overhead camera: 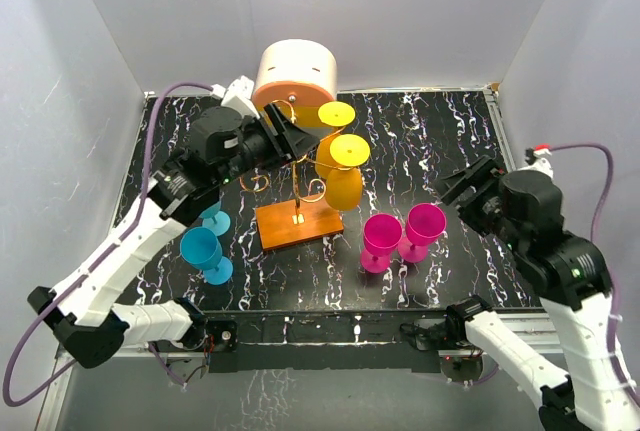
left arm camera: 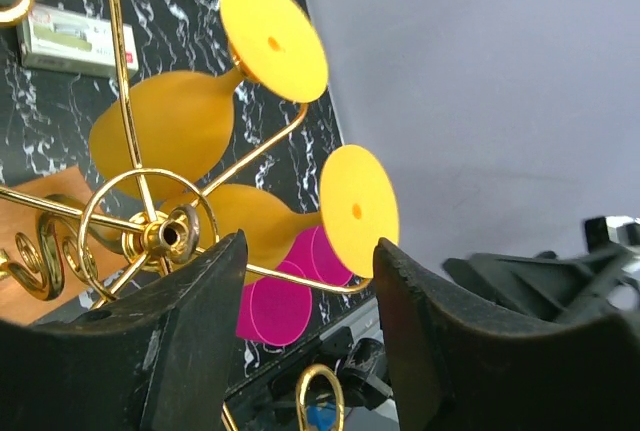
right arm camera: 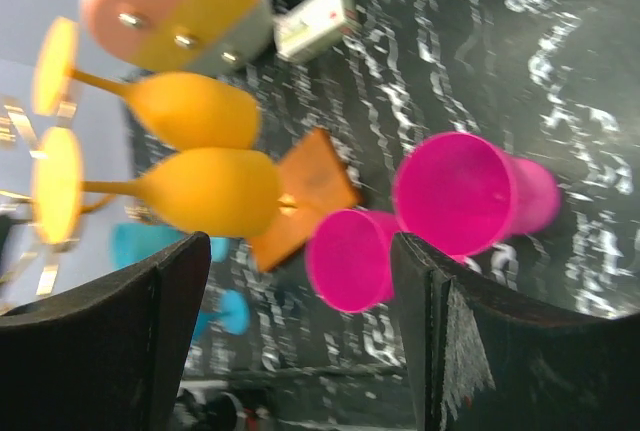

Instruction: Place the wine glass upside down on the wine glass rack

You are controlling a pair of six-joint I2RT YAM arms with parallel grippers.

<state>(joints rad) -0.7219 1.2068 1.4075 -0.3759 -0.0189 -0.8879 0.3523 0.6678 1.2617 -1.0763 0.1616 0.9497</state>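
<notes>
My left gripper (left arm camera: 310,251) stands open and empty by the gold wire wine glass rack (overhead camera: 298,223), where yellow plastic wine glasses (overhead camera: 342,186) hang upside down (scroll arms catch their feet); my right gripper (right arm camera: 300,251) gapes empty.

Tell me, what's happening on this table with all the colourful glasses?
Two robot arms are hanging wine glasses upside down on a gold wire rack. Two yellow glasses hang there already. The left gripper is open beside the rack's top, holding nothing. The right gripper, also open and empty, hovers near two pink glasses standing upright. Two blue glasses stand on the left.
</notes>
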